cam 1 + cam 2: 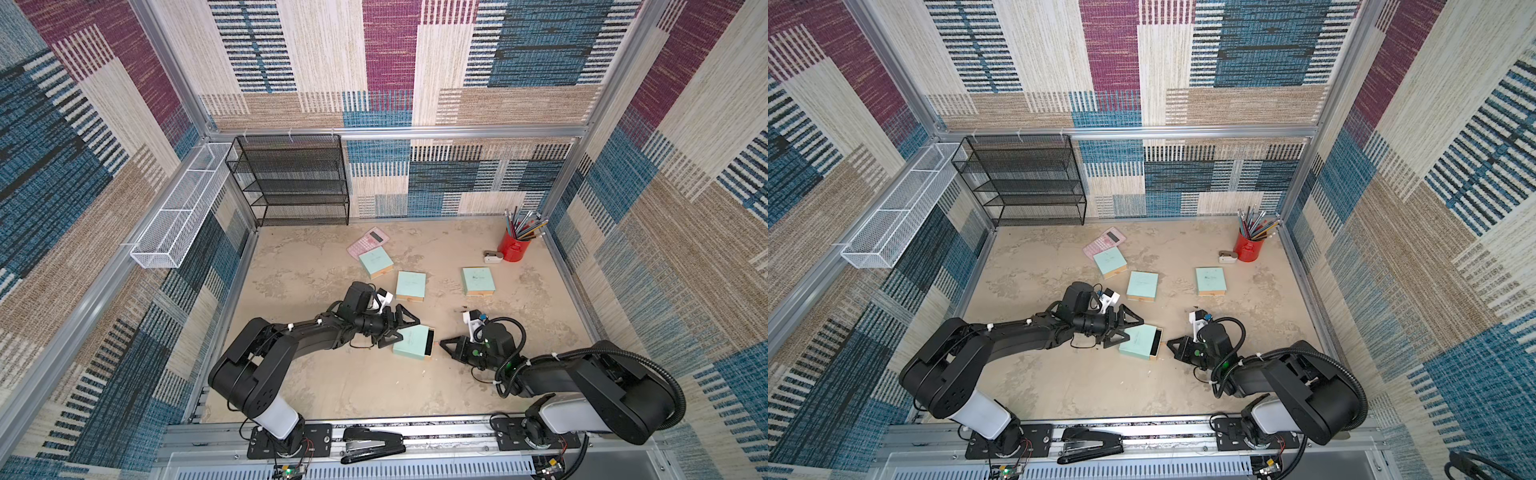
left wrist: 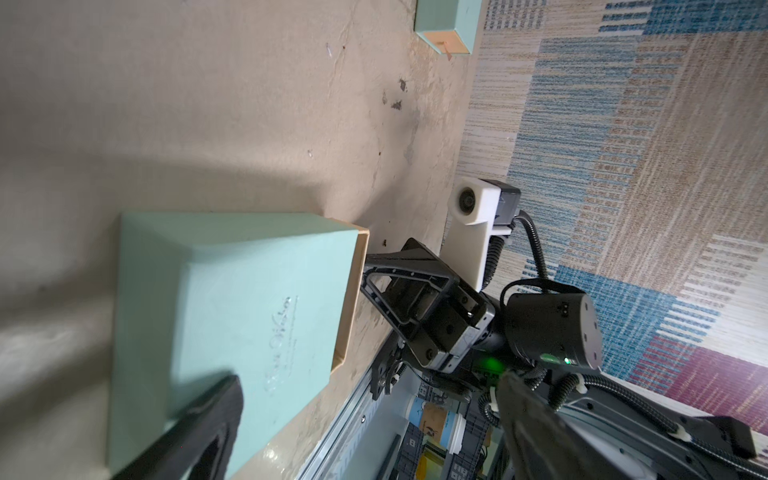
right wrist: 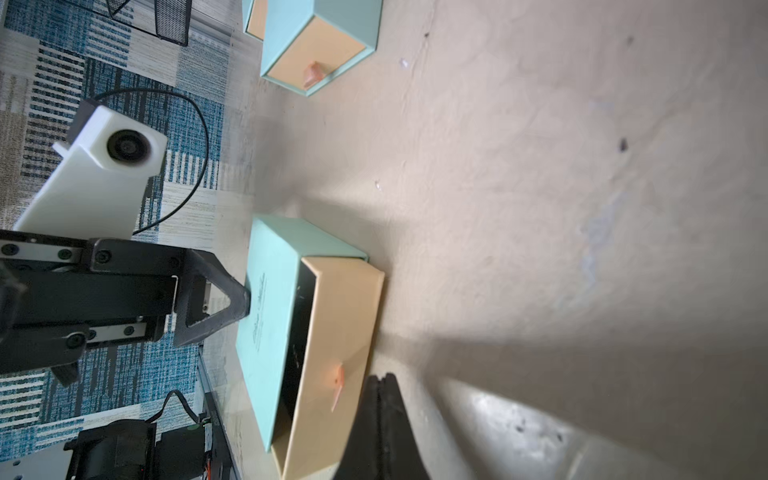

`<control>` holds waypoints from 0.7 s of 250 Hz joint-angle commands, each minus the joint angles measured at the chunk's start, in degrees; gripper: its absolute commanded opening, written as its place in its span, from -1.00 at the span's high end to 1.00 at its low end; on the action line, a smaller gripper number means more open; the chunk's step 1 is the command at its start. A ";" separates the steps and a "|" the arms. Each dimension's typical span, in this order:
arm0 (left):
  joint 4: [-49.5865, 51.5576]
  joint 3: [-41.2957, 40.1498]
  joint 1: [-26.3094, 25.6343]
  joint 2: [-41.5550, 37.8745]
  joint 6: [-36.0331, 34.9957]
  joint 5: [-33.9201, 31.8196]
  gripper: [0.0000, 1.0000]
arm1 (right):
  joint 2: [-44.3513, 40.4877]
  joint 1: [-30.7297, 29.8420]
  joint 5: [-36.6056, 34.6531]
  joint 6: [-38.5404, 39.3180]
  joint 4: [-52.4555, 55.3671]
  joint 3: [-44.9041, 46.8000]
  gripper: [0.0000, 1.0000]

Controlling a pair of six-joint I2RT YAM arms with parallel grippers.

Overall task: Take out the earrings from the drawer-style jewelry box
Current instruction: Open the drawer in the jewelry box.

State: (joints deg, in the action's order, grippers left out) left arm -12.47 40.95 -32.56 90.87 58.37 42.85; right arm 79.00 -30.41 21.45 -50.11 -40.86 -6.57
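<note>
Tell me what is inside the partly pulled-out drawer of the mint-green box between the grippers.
Only a strip of black lining shows in the drawer. No earrings can be made out there. The mint-green sleeve covers the rest of the inside.

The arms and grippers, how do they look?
The left arm and right arm are black with pale grey bases. The left gripper and right gripper have black triangular fingers. Each wrist has a white camera mount. A ribbed black hose follows the right arm.
</note>
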 commanded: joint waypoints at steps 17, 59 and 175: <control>18.22 3.79 0.00 -5.50 -9.84 -5.77 -0.97 | -2.70 -0.08 1.63 1.64 -0.45 -0.65 1.00; 36.69 10.24 -2.16 -7.97 -20.59 -18.31 -0.97 | -3.18 -0.33 2.52 3.14 3.29 -3.19 0.41; 44.59 18.58 -11.45 -0.54 -28.31 -29.30 -0.97 | 0.78 -5.37 -6.46 2.41 16.02 -10.66 0.24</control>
State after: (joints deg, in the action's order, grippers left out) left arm 29.78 58.43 -43.00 89.32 33.10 17.61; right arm 79.33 -34.37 19.84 -47.31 -30.81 -15.16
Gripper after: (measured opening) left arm 0.986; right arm 0.427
